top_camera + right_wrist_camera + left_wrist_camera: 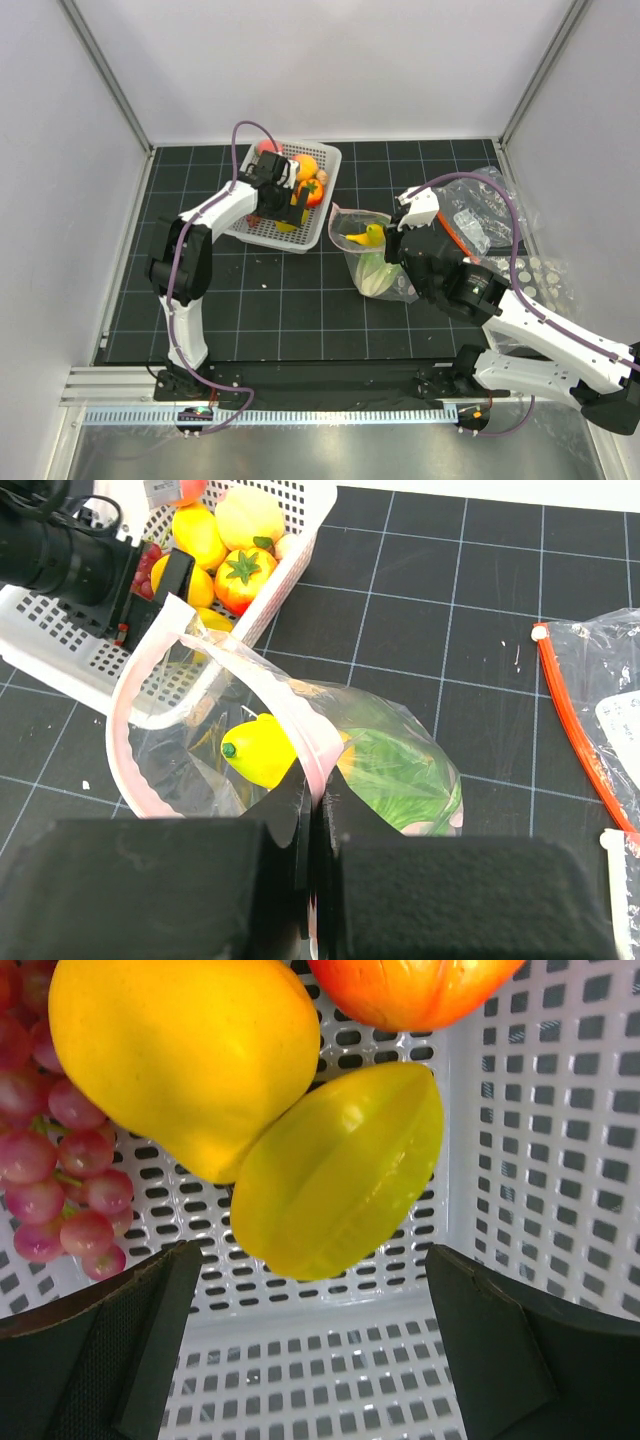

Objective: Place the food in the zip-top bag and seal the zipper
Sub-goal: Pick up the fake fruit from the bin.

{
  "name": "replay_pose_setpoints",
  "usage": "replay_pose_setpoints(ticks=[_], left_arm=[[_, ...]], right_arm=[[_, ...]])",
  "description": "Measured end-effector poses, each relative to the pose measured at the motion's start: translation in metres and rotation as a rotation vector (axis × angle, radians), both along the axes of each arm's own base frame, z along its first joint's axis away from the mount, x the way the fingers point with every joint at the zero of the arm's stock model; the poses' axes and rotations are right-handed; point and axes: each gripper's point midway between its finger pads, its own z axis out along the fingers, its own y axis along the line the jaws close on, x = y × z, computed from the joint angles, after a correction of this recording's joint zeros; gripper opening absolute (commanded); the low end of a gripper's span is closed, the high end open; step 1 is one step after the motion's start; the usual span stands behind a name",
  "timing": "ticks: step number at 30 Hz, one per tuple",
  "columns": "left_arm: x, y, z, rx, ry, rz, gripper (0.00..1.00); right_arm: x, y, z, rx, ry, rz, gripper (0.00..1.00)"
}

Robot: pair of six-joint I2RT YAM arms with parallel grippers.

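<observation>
Two arms work over a black gridded mat (300, 300). The left gripper (315, 1330) hangs inside the single white basket (540, 1110), jaws spread wide and holding nothing, one dark finger on each side of a yellow-green star fruit (340, 1170).

Four pieces of food show in the left wrist view:
- the star fruit
- a larger yellow fruit (185, 1050) touching it
- an orange-red fruit (410, 985) at the top edge
- one bunch of grapes (50, 1150) at left

The right gripper (318, 810) is closed on the mouth edge of the bag (200, 740). It pinches the pale pink zipper (118, 720), which loops open toward the basket. The bag sits just beside the basket's near corner.

Two pieces of food are clearly visible inside the bag: one yellow piece (258, 750) with a green tip and one green cabbage (400, 775).

To the right, apart from the first bag, lies a second bag (600, 670) with one orange-red strip (555, 700). A white label (622, 720) sits behind its plastic, the print too small to read.
</observation>
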Motion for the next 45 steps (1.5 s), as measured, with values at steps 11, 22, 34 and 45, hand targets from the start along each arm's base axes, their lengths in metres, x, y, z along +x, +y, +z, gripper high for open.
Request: replay_pose_setpoints(ticks=[11, 22, 34, 45], left_arm=[[0.011, -0.004, -0.018, -0.007, 0.002, 0.017, 0.92], [0.003, -0.013, -0.035, -0.048, 0.069, 0.031, 0.39], [-0.001, -0.032, 0.032, -0.189, -0.018, -0.024, 0.19], [0.0, -0.024, 0.034, -0.161, -0.032, 0.025, 1.0]], right_arm=[[-0.001, 0.002, -0.001, 0.002, 0.005, 0.013, 0.01], [-0.001, 0.003, -0.002, 0.003, 0.007, 0.02, 0.01], [-0.001, 0.003, -0.002, 0.002, 0.008, 0.02, 0.01], [-0.001, 0.003, -0.002, 0.002, 0.008, 0.02, 0.01]])
